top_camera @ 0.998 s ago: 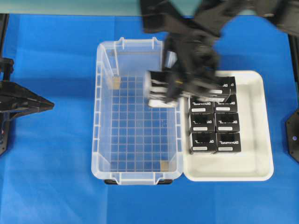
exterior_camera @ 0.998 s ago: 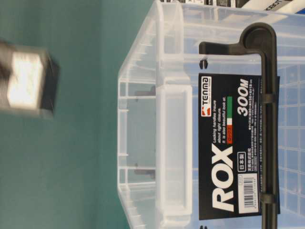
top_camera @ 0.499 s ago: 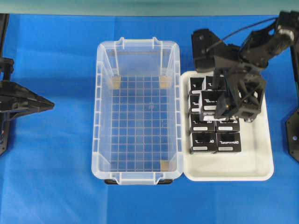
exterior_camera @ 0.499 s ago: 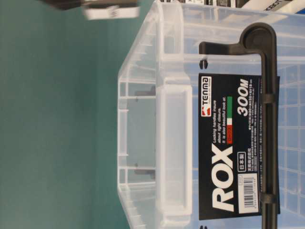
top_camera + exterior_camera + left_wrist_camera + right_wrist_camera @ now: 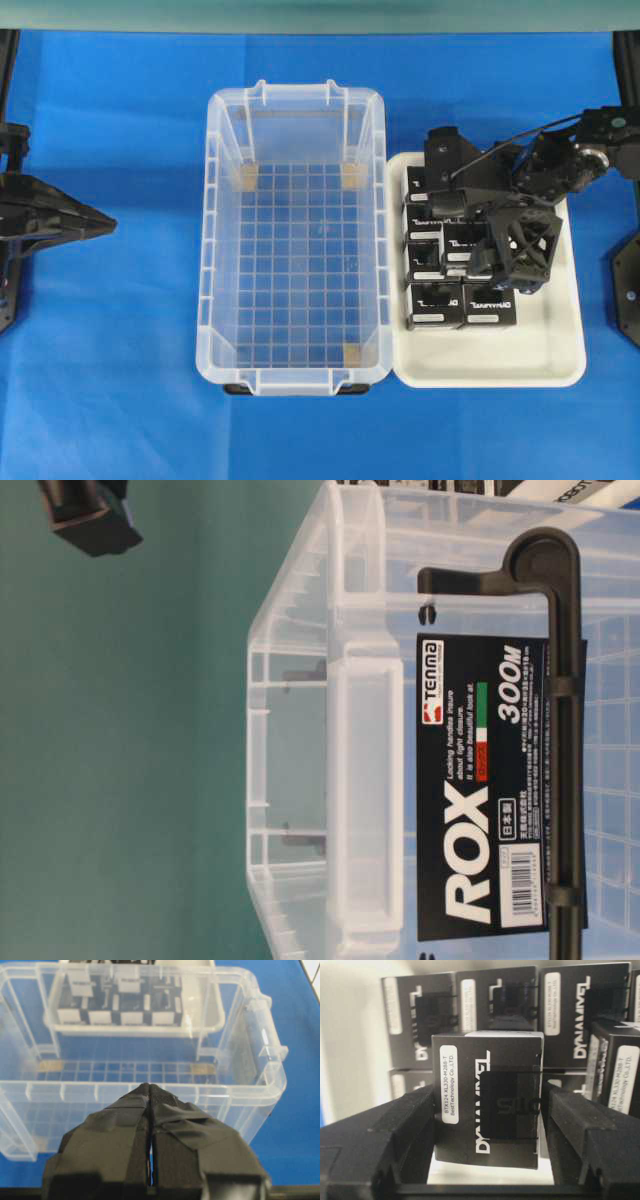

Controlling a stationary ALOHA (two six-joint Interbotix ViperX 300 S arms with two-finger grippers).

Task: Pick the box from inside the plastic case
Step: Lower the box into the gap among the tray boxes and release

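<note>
The box [image 5: 487, 1100], a black carton with white lettering and a white label strip, sits between the two pads of my right gripper [image 5: 489, 1115], which is shut on it. In the overhead view that gripper [image 5: 470, 255] holds the box [image 5: 460, 240] low over the white tray, among the other black cartons. The plastic case [image 5: 295, 235] stands in the middle, showing only its grid floor and tape patches. My left gripper [image 5: 100, 226] is shut with nothing in it, left of the case; in its wrist view its tip [image 5: 150, 1089] points at the case wall [image 5: 240, 1095].
A white tray [image 5: 560, 350] right of the case holds several identical black cartons [image 5: 462, 303] in two columns; its front part is bare. The blue cloth [image 5: 120, 380] covers the table. The table-level view shows the case's labelled end [image 5: 470, 800] and a dark arm part [image 5: 90, 520].
My right gripper carried the box from above the case's right side over to the tray, then lowered it among the cartons. The left arm stayed still.
</note>
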